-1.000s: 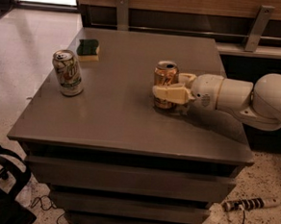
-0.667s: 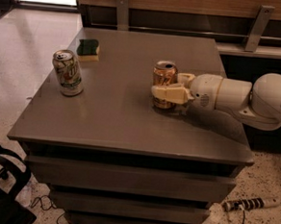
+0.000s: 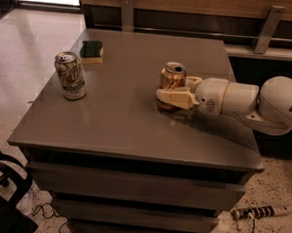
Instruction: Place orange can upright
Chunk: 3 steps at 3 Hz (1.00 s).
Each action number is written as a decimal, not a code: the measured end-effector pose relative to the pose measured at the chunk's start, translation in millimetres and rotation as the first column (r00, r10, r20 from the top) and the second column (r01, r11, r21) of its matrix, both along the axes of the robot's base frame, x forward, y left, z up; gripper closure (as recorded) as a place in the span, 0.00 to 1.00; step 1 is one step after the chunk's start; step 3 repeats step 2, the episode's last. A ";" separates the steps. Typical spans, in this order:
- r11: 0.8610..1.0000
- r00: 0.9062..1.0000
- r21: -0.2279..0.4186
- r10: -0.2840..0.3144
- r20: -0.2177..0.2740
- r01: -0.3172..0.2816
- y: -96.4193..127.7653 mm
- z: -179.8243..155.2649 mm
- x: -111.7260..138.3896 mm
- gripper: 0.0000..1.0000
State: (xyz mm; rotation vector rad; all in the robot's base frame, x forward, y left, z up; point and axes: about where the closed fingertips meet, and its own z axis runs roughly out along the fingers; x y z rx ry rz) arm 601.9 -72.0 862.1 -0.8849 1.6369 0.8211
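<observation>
The orange can (image 3: 172, 79) stands upright on the grey table (image 3: 130, 122), right of the middle, its silver top showing. My gripper (image 3: 173, 94) reaches in from the right on a white arm (image 3: 252, 101). Its cream fingers (image 3: 172, 98) lie around the can's lower half, the near one across the front of the can. The can's base shows below the near finger.
A white-and-green can (image 3: 70, 75) stands upright near the table's left edge. A green-and-yellow sponge (image 3: 91, 51) lies at the back left. A wooden wall with metal brackets runs behind the table. A power strip (image 3: 259, 212) lies on the floor at the right.
</observation>
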 end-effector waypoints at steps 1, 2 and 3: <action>1.000 1.000 0.000 0.004 0.000 -0.004 2.3 0.2 -0.2 0.00; 1.000 1.000 0.000 0.004 0.000 -0.004 2.4 0.2 -0.2 0.00; 1.000 1.000 0.000 0.004 0.000 -0.004 2.4 0.2 -0.2 0.00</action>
